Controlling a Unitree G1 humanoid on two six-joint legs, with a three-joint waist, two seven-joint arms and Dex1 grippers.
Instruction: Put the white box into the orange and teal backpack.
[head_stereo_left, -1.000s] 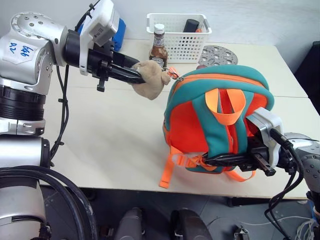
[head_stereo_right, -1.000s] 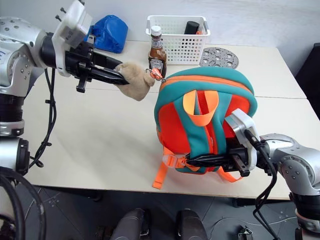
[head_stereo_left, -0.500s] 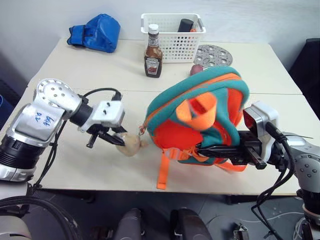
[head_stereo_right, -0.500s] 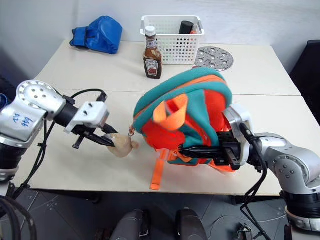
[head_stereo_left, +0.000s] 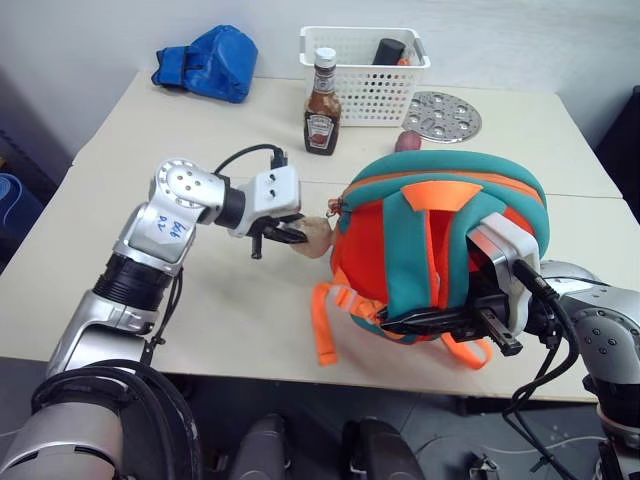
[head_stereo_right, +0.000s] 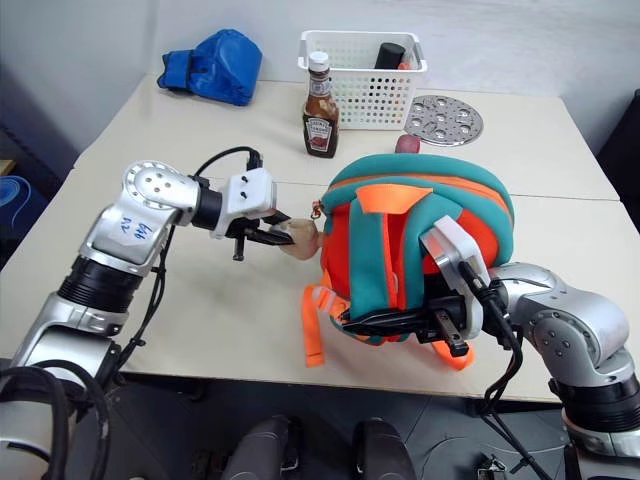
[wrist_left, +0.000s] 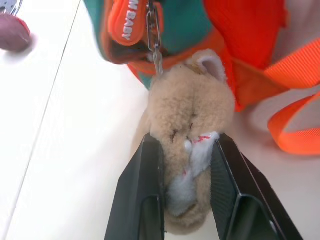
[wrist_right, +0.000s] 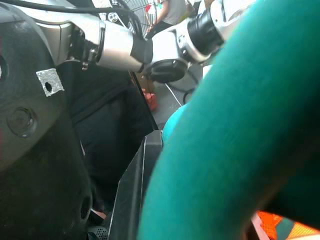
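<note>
Backpack (head_stereo_left: 440, 250): upright near the bench (head_stereo_left: 200, 150) front edge. Left claw (wrist_left: 182, 180): clamped on the plush toy (wrist_left: 187, 125) clipped to the backpack's zipper. Right claw (head_stereo_left: 420, 322): closed on the backpack's lower strap area. White box: cannot tell where. Basket (head_stereo_left: 365, 70), sauce bottle (head_stereo_left: 322, 90), blue glove (head_stereo_left: 210, 65) at rear.

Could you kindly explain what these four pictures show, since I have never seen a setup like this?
This is a two-armed humanoid robot. Two pictures come from cameras in its head, looking down over a table; the other two come from a camera on each wrist. The left gripper is shut on a tan plush toy clipped to the orange and teal backpack. The right gripper is shut on the backpack's lower edge. Farther back stand a sauce bottle, a white basket, a blue boxing glove and a perforated metal disc.
</note>
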